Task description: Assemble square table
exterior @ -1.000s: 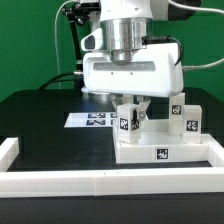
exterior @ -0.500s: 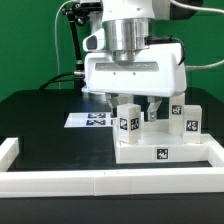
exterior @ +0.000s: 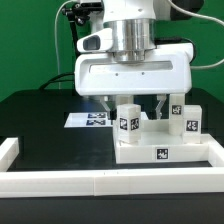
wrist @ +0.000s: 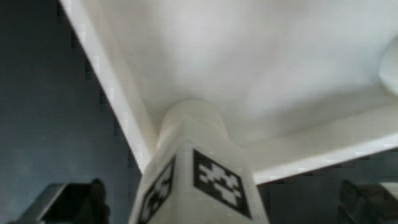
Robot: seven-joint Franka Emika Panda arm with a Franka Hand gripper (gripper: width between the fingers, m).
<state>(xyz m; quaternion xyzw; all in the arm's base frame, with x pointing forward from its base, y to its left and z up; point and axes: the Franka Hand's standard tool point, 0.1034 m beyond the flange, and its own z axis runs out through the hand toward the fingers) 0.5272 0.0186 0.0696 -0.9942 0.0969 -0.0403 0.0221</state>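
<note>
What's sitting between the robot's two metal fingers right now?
The upright leg: in the exterior view the gripper hangs open around the leg, its fingers apart from it.

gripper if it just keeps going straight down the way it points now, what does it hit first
Most likely the upright leg standing on the square top: it sits between the open fingers of the gripper and fills the wrist view. Exact depth alignment is unclear.

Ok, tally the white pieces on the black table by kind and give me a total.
Square table top: 1
Block legs: 3 in view
Border rail: 1
Marker board: 1
Total: 6
</note>
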